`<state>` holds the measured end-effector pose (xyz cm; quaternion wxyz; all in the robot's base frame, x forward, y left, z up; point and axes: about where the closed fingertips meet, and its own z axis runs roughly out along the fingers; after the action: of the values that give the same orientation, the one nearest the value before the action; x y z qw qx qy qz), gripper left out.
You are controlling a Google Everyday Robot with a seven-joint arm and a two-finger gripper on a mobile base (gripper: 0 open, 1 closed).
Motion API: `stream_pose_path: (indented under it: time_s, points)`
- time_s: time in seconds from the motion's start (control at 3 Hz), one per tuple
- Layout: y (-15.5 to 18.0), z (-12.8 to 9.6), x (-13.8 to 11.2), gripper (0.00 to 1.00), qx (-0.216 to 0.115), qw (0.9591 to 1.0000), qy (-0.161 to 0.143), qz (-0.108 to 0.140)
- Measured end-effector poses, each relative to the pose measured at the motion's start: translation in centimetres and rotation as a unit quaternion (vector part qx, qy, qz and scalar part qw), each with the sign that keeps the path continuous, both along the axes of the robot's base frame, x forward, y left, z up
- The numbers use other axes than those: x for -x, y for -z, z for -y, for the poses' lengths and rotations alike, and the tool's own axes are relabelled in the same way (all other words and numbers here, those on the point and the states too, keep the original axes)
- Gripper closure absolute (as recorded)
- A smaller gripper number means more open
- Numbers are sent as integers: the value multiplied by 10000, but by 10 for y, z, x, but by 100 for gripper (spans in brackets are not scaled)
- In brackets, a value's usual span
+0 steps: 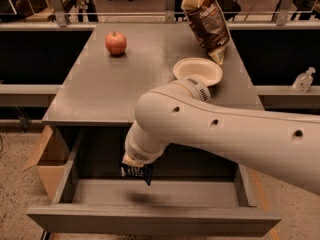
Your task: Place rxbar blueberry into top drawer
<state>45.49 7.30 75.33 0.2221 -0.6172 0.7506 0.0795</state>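
The rxbar blueberry [136, 173] is a small dark navy wrapper hanging from the end of my arm, a little above the grey floor of the open top drawer [150, 219]. Its shadow lies on the drawer floor just below it. My gripper [135, 167] is mostly hidden behind the white wrist and is shut on the bar's upper edge. It sits inside the drawer opening, left of centre, below the table's front edge.
On the grey table [100, 94] are a red apple [115, 42] at the back left, a white bowl [197, 70] and a tall brown chip bag [206, 20] at the back right. A cardboard box [42, 161] stands on the floor at the left. A sanitiser bottle [303, 80] is at the far right.
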Motion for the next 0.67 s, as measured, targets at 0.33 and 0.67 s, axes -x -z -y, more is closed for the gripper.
stream_pose_path:
  time_s: [0.33,0.67]
  points:
    - [36,4,-10,100,-159,9998,111,-5]
    - [32,2,-11,81,-186,9998,107,41]
